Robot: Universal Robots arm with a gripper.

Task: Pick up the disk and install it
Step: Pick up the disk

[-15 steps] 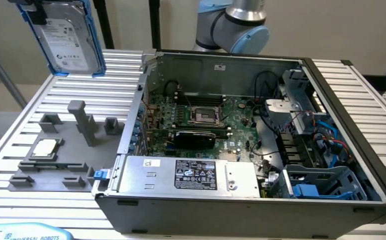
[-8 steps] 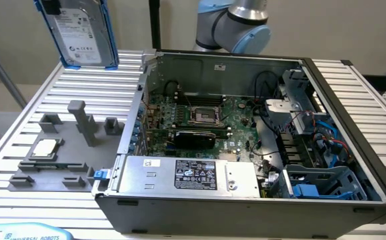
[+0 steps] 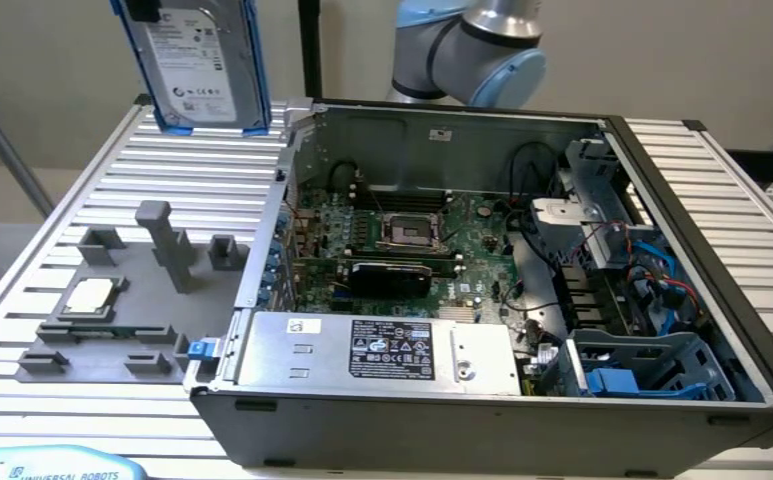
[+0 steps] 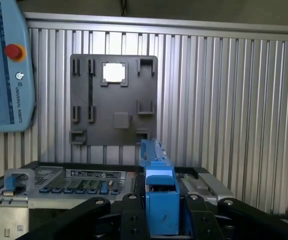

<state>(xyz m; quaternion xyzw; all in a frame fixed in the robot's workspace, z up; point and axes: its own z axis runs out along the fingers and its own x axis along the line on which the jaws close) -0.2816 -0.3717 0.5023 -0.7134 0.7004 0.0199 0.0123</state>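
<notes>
1. Bench (image 3: 746, 190) first: ribbed aluminium slats all over, with a plain beige wall behind. The robot arm (image 3: 473, 50) shows a blue-and-silver joint at the back.
2. Sitting on the slats is an open computer case (image 3: 706, 400). It holds a green motherboard (image 3: 400, 235), a grey power supply (image 3: 386, 350) with a black label, and an empty-looking blue drive cage (image 3: 640, 365) in the near corner on the exterior view's right.
3. On the exterior view's left of the case there's a grey fixture plate (image 3: 106, 320) with a small silver chip (image 3: 89, 297) seated in it. A teach pendant (image 3: 53, 465) lies at the near edge.
4. The disk (image 3: 197, 60) is up in the air over the bench's far corner on the exterior view's left. It hangs upright, label facing the camera.
5. In the wrist view the pincer (image 4: 162, 215) is pinching the disk, with its blue carrier wedged between the black fingers (image 4: 133, 220).
6. Hard to see: the disk's top is cut off in the exterior view, and it's edge-on from the wrist. The cabling deep in the case is a tangle.
</notes>
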